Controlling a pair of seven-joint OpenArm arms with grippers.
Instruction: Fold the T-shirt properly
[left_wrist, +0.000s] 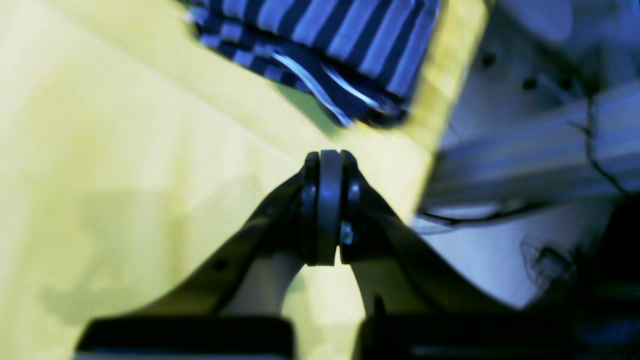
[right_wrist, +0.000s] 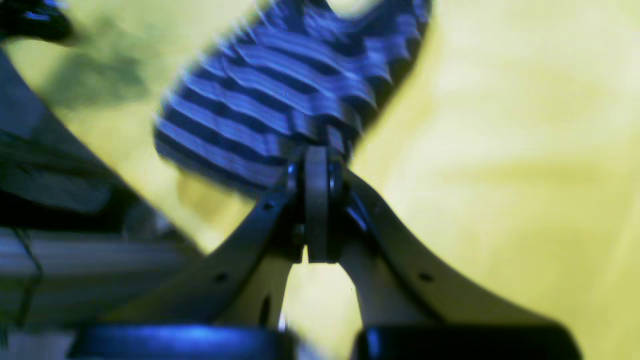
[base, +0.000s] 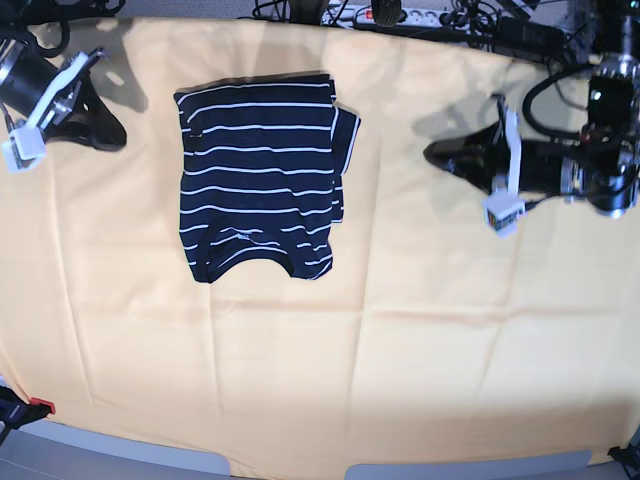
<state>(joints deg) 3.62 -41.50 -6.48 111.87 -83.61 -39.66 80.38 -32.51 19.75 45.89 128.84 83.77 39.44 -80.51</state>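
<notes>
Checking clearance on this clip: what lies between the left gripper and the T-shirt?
Only bare yellow tablecloth separates the left gripper from the T-shirt; the base view shows it best.

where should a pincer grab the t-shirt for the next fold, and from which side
Probably the T-shirt's two collar-end corners, at the edge nearest the camera in the base view, pinched from above and carried toward the far hem. It lies flat, already narrowed into a tall rectangle with a sleeve still sticking out past the right edge, so halving its length looks like the natural next fold. Both corners sit clear on the yellow cloth.
</notes>
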